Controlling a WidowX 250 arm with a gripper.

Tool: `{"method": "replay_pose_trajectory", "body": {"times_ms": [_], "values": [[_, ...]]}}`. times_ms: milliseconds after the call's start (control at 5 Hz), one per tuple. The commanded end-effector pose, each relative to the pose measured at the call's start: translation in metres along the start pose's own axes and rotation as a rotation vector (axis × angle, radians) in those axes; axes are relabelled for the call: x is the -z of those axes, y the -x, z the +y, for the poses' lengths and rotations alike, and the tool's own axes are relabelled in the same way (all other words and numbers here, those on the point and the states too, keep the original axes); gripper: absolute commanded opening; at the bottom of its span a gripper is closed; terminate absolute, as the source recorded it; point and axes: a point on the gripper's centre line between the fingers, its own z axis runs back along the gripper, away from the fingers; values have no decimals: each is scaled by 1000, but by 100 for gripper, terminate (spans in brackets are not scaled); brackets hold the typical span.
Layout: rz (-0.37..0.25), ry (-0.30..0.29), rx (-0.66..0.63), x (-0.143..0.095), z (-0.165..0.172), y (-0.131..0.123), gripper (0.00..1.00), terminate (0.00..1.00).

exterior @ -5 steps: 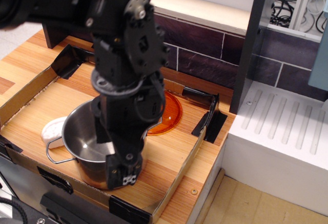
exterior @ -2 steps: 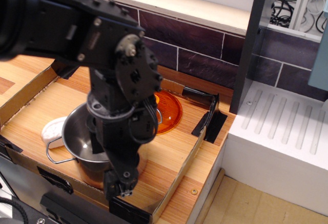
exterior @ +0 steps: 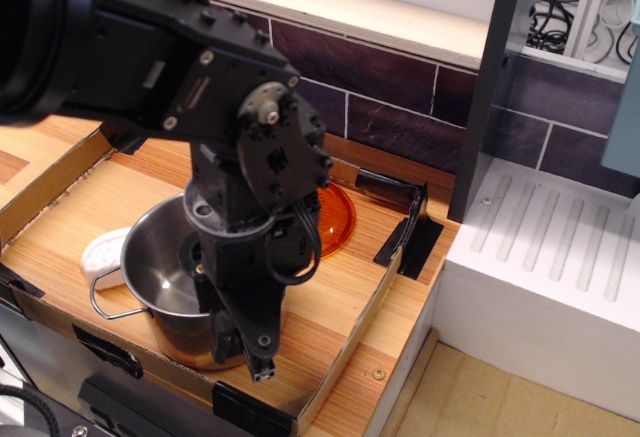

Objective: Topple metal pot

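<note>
The metal pot (exterior: 160,275) is a shiny steel cylinder with a wire loop handle on its left. It stands upright at the front left of the wooden board, its open top facing up. My black arm reaches down over its right side and hides the right wall. The gripper (exterior: 255,355) hangs low at the pot's front right edge, close to the board. One fingertip (exterior: 263,364) shows outside the pot. The other finger is lost against the dark arm and the pot wall, so I cannot tell how the jaws stand.
A flat orange translucent lid (exterior: 338,219) lies behind the arm. A white round object (exterior: 103,254) lies left of the pot. Low cardboard walls (exterior: 365,309) with black taped corners ring the board. A white ribbed drainer (exterior: 545,257) stands to the right.
The arm has turned and the gripper has shifted slightly right and down beside the pot's front right edge. The pot has stayed upright in the same place.
</note>
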Motion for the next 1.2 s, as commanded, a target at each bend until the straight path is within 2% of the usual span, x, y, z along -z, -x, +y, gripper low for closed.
{"method": "replay_pose_trajectory", "body": {"times_ms": [0, 200, 400, 800, 1000], "values": [[-4, -5, 2, -4, 9, 6, 0, 0], [12, 43, 9, -7, 10, 6, 0, 0], [15, 130, 33, -17, 14, 2, 0, 0], [-26, 388, 21, -55, 27, -12, 0, 0], [27, 600, -28, -60, 32, -13, 0, 0]]}}
